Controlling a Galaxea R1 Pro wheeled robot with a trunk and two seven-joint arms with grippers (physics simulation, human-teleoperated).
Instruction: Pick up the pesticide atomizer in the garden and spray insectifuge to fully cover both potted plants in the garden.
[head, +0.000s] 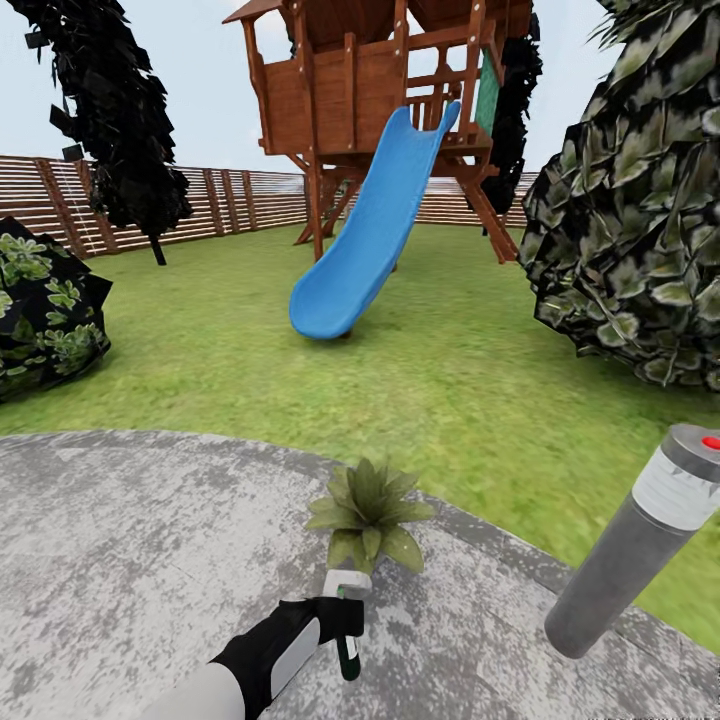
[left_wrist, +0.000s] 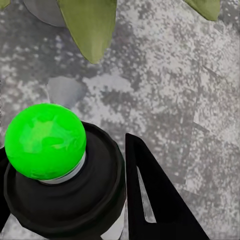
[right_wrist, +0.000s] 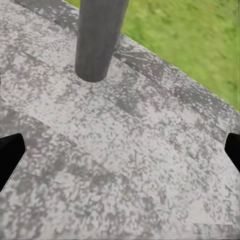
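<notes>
No words, brand names, numbers or signs can be read anywhere in these pictures. The spray bottle (head: 347, 625) carries no legible label in the head view, and the pale band round the top of the lamp post (head: 640, 547) appears blank, though it is perhaps too blurred to be sure. The only marks are plain colour: a red dot on the lamp post's cap and, in the left wrist view, a bright green ball (left_wrist: 45, 140) with nothing written on it.
</notes>
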